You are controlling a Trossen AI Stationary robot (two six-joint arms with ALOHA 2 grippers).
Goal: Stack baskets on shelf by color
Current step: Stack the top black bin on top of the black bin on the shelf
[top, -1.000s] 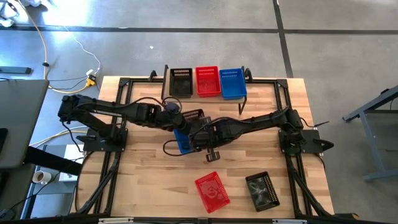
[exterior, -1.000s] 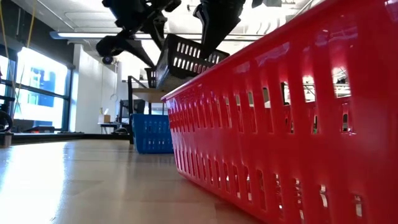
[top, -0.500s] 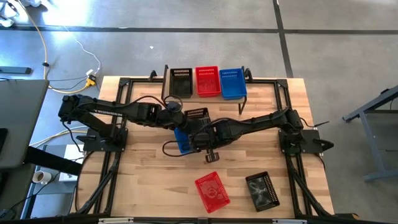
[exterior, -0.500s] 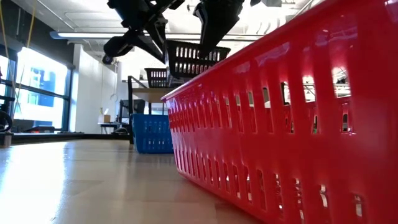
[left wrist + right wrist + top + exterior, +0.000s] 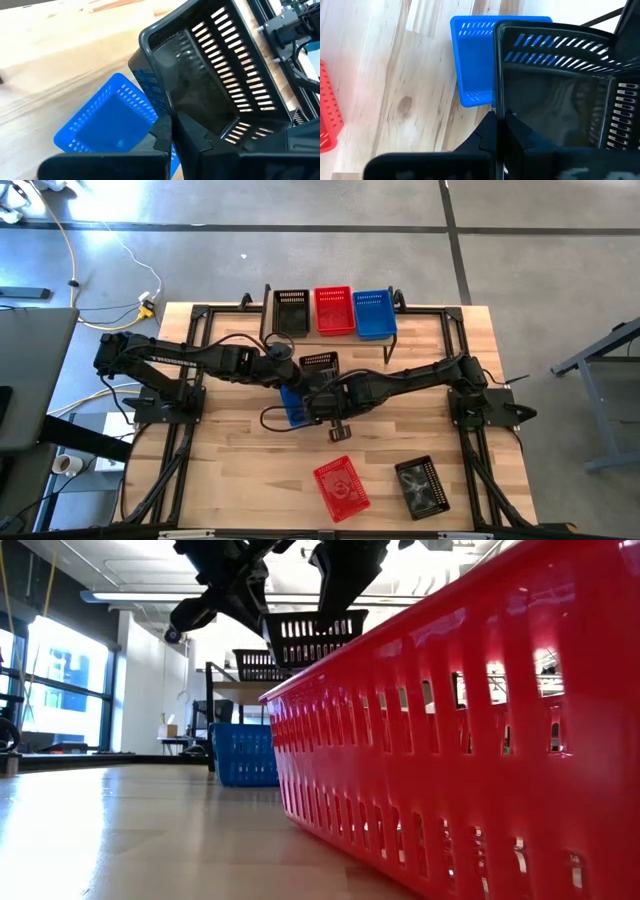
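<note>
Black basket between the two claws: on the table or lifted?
Lifted. The black basket hangs above the tabletop, gripped at its rim by left claw and right claw.

Black slotted basket (image 5: 319,364), blue basket (image 5: 292,406) beneath, red basket (image 5: 341,486), pale wood table (image 5: 230,470).

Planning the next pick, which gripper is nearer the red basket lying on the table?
Right. The right gripper hangs above and behind the loose red basket; the left gripper sits farther back.
</note>
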